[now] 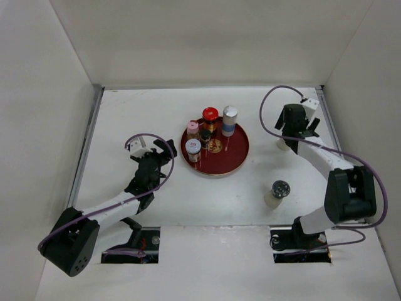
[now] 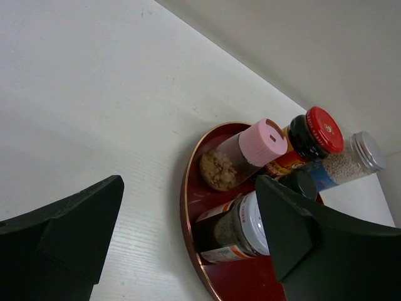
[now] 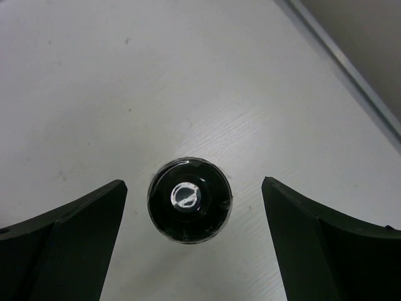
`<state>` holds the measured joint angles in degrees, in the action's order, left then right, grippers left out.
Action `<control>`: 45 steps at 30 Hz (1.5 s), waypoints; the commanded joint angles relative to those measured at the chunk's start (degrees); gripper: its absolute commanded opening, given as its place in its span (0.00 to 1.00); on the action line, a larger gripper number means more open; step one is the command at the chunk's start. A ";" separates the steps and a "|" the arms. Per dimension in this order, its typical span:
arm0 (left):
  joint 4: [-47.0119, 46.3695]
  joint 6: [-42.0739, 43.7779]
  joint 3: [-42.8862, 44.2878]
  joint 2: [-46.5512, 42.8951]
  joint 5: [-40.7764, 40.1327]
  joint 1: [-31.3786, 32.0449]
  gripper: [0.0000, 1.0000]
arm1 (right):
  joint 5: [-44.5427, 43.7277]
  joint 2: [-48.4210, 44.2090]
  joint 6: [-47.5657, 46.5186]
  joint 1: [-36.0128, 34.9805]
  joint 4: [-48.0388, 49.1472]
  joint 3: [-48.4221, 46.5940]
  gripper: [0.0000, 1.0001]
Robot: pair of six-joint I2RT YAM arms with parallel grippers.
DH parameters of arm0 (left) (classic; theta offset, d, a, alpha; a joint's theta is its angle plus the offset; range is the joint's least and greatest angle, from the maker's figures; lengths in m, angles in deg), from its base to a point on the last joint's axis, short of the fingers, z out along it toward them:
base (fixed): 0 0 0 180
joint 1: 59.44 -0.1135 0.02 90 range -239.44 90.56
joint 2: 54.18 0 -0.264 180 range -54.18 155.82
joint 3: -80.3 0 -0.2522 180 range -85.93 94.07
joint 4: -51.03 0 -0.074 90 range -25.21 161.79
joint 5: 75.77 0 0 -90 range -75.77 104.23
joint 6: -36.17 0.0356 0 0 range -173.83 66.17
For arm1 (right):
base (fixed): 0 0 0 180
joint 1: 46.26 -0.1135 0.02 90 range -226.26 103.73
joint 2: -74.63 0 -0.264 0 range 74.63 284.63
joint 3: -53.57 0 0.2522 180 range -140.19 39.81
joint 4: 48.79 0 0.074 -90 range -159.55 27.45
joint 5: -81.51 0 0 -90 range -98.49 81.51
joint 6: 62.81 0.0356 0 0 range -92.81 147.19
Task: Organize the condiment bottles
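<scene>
Right wrist: right gripper [image 3: 194, 184] has its jaws wide, straddling a black-capped bottle [image 3: 190, 199] seen cap-on from above. There is a clear gap on both sides and neither finger touches it. The bottle stands upright on the white table [image 3: 125, 75], lower centre of frame.

Top external: the same bottle sits at the right of the frame under the right claw, with only its pale base showing. A dark-capped shaker [image 1: 277, 190] with a cream body stands alone lower right, well apart from the red tray [image 1: 233, 162] at centre.

Five bottles stand upright on the tray, bunched in its upper-left half:
- pink-capped shaker [image 1: 193, 127] at the left
- red-capped jar [image 1: 210, 115] at the top
- silver-capped bottle [image 1: 230, 117] with a blue label, just right of the red one
- white-lidded jar [image 1: 193, 148] near the left rim
- small black-capped bottle [image 1: 205, 135] in the middle of the group

Left gripper [image 1: 165, 155] is just beside the tray's left rim, left of centre.

Left wrist: left claw is wide and gripping nothing. The tray rim and the white-lidded jar lie ahead of the fingers. The right finger [image 2: 294, 226] overlaps that jar in the picture; can't tell whether they touch.
</scene>
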<state>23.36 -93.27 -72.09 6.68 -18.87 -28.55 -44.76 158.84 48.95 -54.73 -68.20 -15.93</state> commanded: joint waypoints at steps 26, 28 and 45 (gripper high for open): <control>-3.31 -0.55 0.48 0.31 0.58 0.00 0.86 | 4.19 -4.67 2.76 -24.51 4.59 -3.22 0.51; -3.31 -0.55 0.39 -0.13 0.58 -0.09 0.86 | 5.15 -2.21 3.03 -27.51 5.29 -4.80 0.51; -3.31 -0.55 0.39 0.31 0.58 -0.09 0.86 | 6.65 10.56 0.39 -33.85 9.25 -12.46 0.86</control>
<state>23.01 -93.29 -72.09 7.53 -18.57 -28.57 -37.00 172.91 49.65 -87.61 -63.54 -25.84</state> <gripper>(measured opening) 0.864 0.844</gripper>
